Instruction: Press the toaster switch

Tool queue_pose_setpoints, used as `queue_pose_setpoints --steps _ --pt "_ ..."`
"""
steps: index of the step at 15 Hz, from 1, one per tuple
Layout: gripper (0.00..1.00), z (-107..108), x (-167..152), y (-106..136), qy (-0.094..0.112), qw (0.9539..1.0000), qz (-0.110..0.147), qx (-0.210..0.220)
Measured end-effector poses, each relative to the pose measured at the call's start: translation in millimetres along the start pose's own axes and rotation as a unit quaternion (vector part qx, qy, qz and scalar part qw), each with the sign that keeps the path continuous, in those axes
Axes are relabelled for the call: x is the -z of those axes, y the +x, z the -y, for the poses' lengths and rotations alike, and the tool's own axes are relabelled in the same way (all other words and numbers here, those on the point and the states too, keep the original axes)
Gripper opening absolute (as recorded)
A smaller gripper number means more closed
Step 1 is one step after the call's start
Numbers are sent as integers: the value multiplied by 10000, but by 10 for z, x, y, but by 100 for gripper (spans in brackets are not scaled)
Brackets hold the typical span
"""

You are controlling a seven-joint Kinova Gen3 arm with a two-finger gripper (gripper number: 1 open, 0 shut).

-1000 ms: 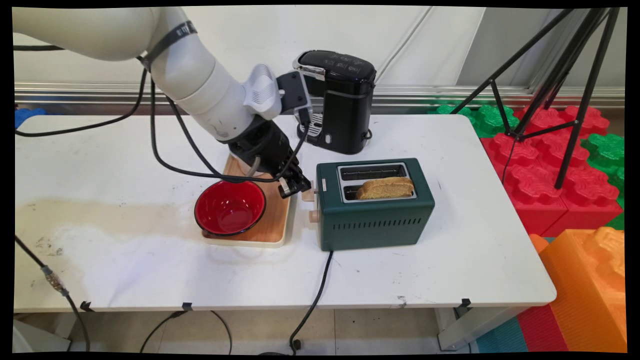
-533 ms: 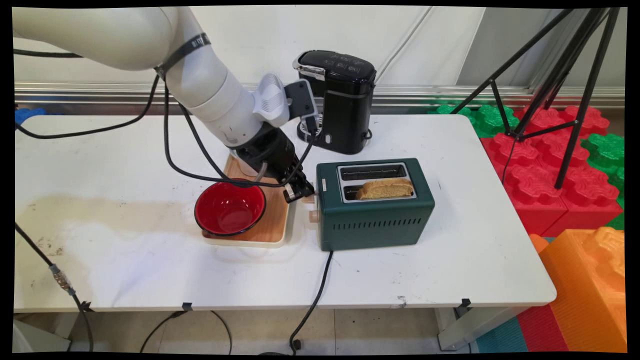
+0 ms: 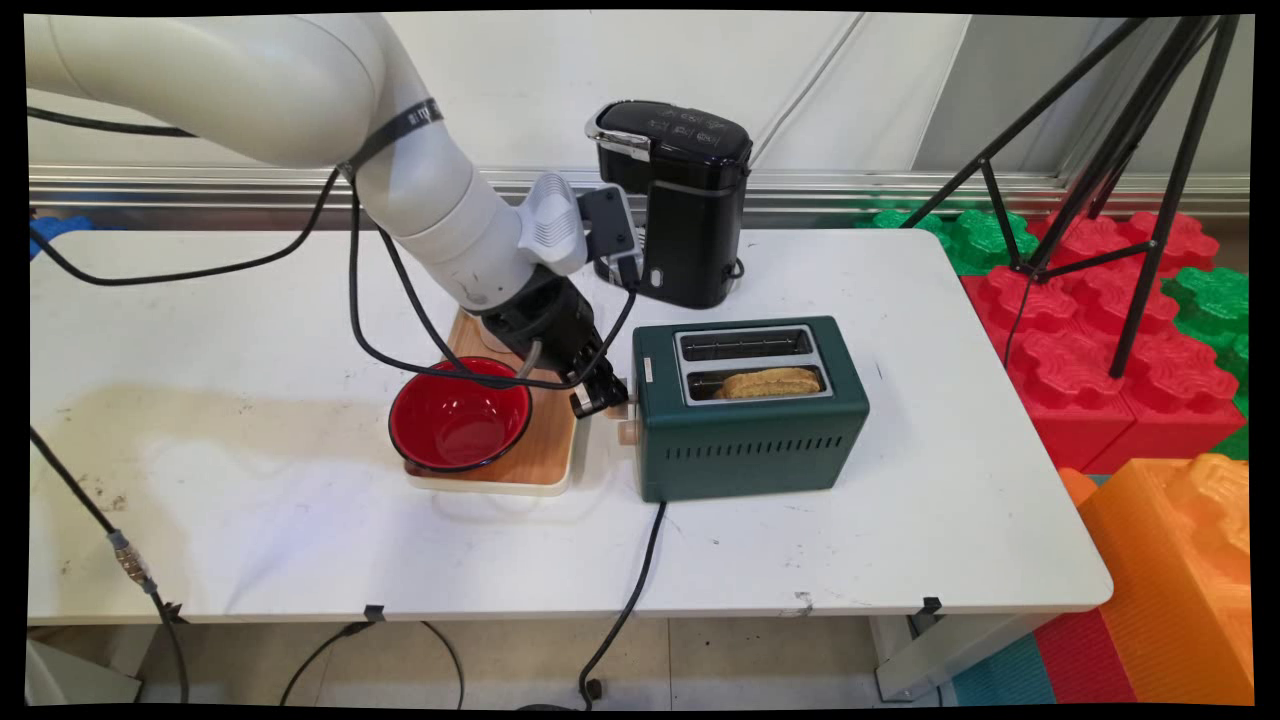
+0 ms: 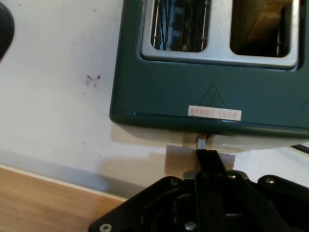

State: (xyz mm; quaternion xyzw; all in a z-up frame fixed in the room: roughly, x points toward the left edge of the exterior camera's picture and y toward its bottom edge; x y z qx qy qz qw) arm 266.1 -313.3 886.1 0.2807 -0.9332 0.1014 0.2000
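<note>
A: Gripper (image 3: 600, 397), frame centre? Fingers?
B: Closed together, gripping nothing, tips on lever (image 4: 199, 157) at green toaster (image 3: 750, 440) left end; pressed low, hence bread (image 3: 768, 382) sunk in near slot.

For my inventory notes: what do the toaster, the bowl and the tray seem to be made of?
Toaster: probably painted metal, matte green, with a silvery slot plate. Bowl: glossy red inside with a black rim, maybe lacquer or plastic. Tray: wood-grain surface with a cream rim, perhaps plastic.

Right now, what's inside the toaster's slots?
In the green toaster, the near slot holds a bread slice sunk low, top still showing. The far slot looks empty; its depths are hidden.
</note>
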Motion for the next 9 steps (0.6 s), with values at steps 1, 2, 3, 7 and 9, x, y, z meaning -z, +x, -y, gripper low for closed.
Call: queue_pose_setpoints --steps 1,2,3,7,9 --pt "0 4 -21 -6 -7 10000 15 5" --pt "0 10 -51 -14 -16 10000 34 11" --pt "0 15 -78 -21 -26 10000 53 17" --pt "0 22 -155 -69 -54 9999 132 51" --pt "0 21 -179 -93 -58 9998 167 63"
